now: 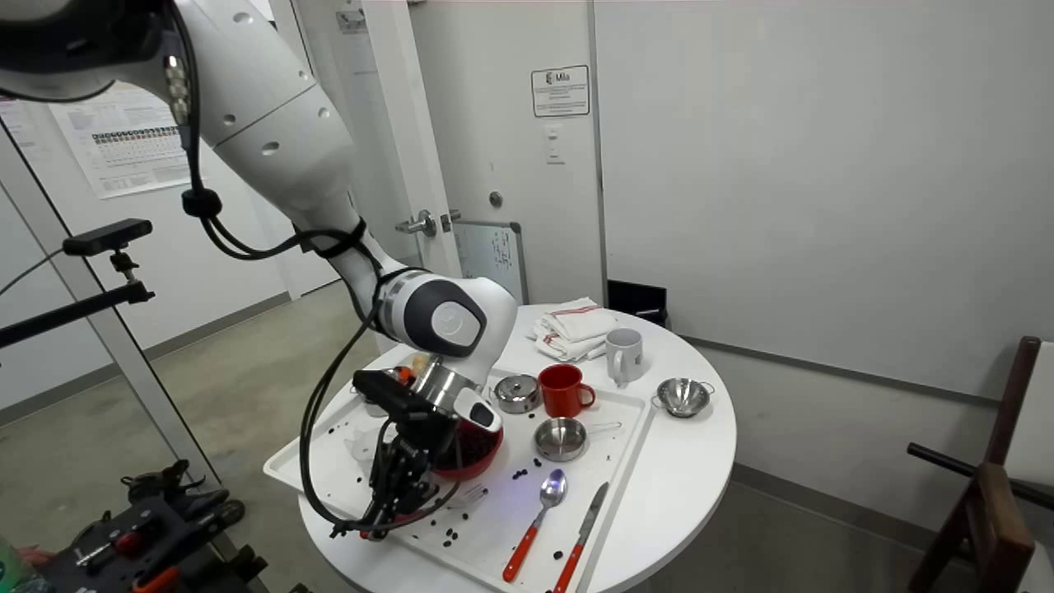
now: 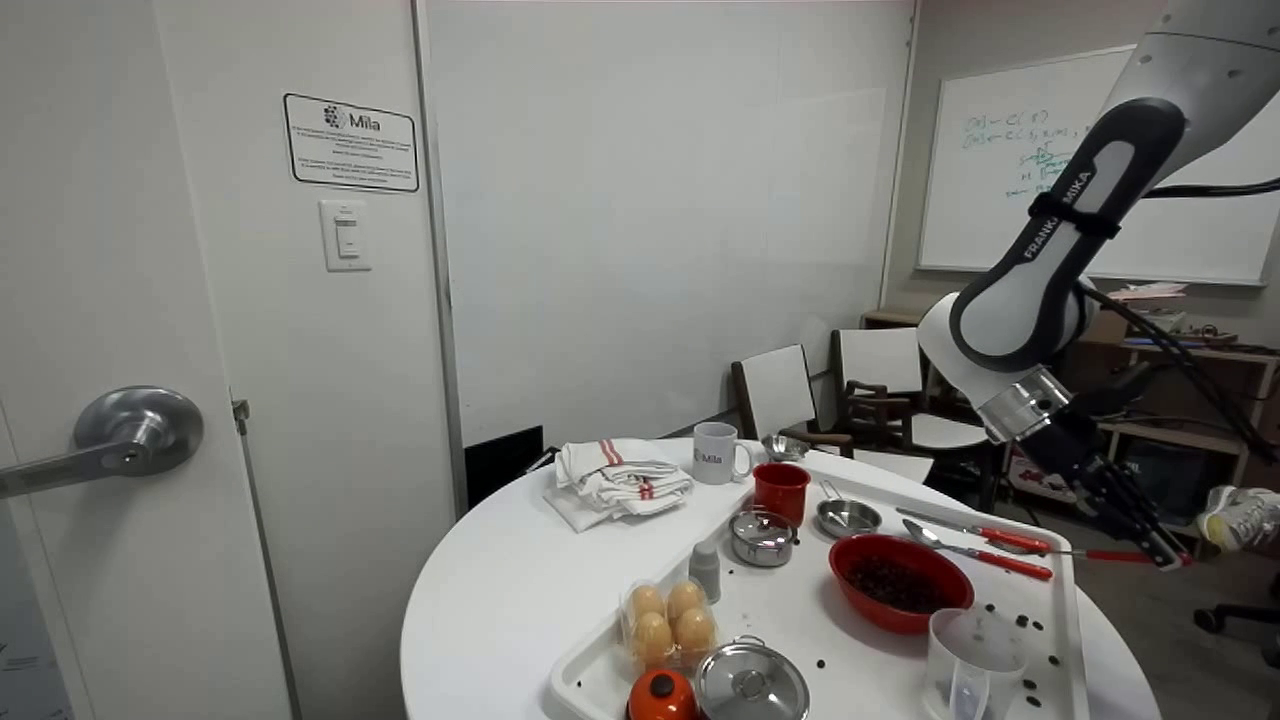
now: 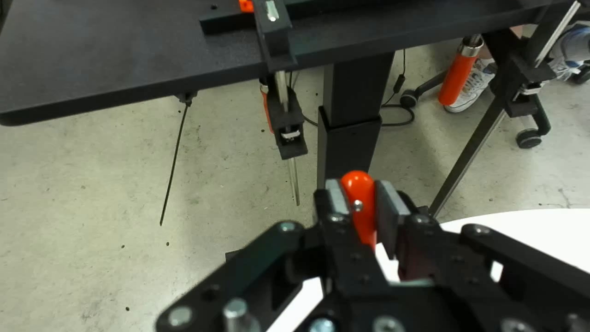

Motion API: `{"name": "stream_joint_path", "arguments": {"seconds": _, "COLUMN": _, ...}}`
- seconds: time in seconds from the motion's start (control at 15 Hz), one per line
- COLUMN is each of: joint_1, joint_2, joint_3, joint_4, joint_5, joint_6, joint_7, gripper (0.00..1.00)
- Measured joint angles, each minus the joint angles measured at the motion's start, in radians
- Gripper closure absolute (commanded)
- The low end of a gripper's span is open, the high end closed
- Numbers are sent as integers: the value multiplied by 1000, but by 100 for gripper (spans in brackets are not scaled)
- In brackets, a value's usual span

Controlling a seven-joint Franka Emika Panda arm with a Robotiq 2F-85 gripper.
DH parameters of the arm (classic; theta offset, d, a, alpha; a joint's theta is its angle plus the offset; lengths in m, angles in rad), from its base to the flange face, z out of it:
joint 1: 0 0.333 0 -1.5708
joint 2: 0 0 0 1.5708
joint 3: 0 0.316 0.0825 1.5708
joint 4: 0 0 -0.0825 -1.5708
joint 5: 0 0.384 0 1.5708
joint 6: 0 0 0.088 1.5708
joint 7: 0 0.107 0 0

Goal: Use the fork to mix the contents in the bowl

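The gripper [image 3: 363, 201] holds the fork [image 2: 1112, 556] by its handle end, apart from the bowl [image 2: 885, 618], which stands on the tray [image 2: 790, 615]. Carrying seems the present step; next, the fork should dip carefully into the contents [image 2: 893, 583].

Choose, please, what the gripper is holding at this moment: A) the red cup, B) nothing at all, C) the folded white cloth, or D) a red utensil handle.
D: the wrist view shows the red handle squeezed between the pads of the gripper.
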Motion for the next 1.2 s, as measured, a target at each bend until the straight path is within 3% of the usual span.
{"name": "stream_joint_path", "arguments": {"seconds": 0.47, "joint_1": 36, "joint_2": 4, "joint_3": 12, "joint_4": 37, "joint_5": 0, "joint_6": 34, "joint_7": 7, "gripper": 92}}
{"name": "stream_joint_path", "arguments": {"seconds": 1.2, "joint_1": 28, "joint_2": 198, "joint_3": 3, "joint_4": 324, "joint_5": 4, "joint_6": -7, "joint_7": 79, "gripper": 92}}
